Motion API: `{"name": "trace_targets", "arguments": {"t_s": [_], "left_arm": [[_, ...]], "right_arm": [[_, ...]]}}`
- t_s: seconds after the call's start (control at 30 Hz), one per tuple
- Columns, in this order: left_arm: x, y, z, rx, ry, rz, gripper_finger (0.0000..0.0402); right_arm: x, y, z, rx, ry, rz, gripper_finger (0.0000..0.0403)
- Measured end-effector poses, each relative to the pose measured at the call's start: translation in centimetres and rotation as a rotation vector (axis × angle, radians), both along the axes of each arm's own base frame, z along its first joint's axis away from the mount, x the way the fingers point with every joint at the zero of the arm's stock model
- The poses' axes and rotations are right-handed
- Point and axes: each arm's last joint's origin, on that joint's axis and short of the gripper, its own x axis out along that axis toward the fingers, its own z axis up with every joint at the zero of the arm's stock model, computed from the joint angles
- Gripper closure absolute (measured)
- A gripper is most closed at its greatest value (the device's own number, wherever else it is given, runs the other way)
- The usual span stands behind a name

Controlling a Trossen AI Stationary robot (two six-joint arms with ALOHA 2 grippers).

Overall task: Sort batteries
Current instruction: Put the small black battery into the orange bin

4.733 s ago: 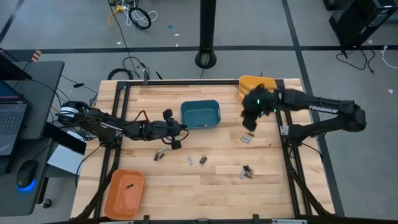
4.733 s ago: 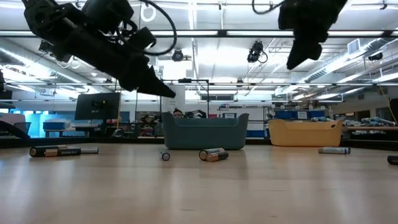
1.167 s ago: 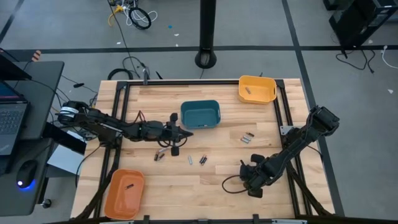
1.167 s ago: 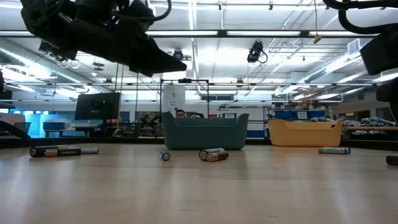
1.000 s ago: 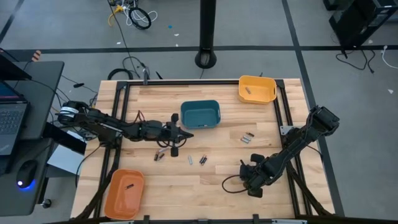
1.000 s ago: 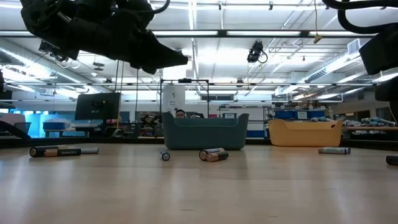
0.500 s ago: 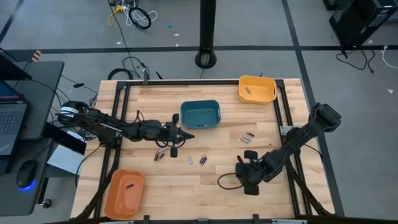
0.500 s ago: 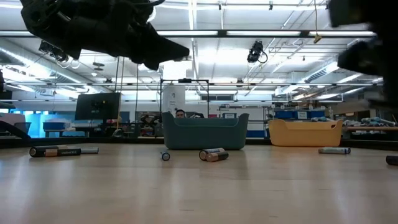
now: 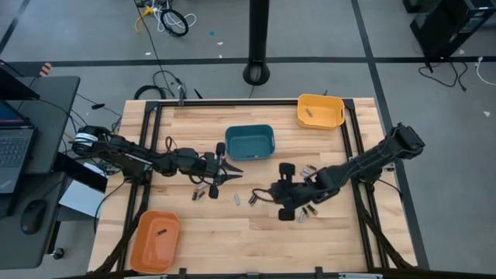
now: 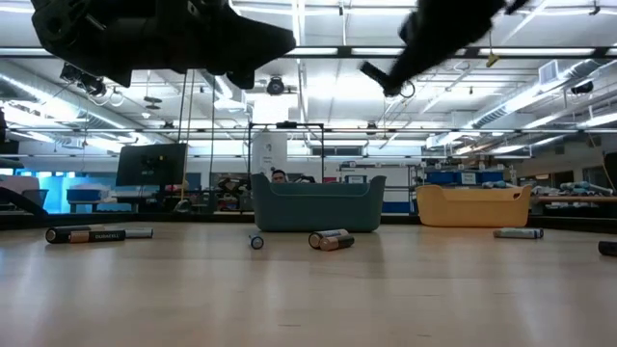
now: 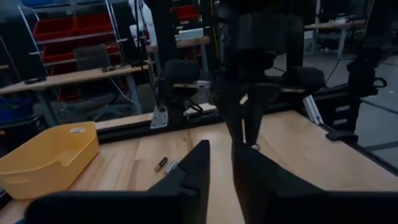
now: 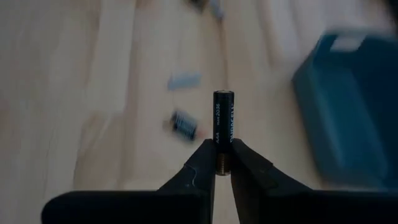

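sorting partly done: one cell lies in the yellow bin, one in the orange bin.
right end effector is clamped on a battery; left end effector is slightly parted, empty; loose batteries are left on the bench.

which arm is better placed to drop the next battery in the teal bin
The right. Its gripper is shut on a battery above mid-table, with the teal bin just ahead. The left gripper also hovers near that bin, but nothing shows between its fingers.

Two slim black jointed arms trail dark cables, ending in tapered fingers.
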Motion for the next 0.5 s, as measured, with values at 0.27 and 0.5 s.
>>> {"name": "trace_targets", "arguments": {"t_s": [0.27, 0.5], "left_arm": [[-0.1, -0.5, 0.4, -0.003, -0.038, -0.023, 0.0265], [0.1, -1.2, 0.9, -0.009, -0.054, -0.047, 0.0248]], "right_arm": [[1.9, -0.9, 2.2, -0.086, -0.241, 0.018, 0.0360], [2.9, -1.4, 3.3, -0.130, -0.355, 0.053, 0.0360]]}}
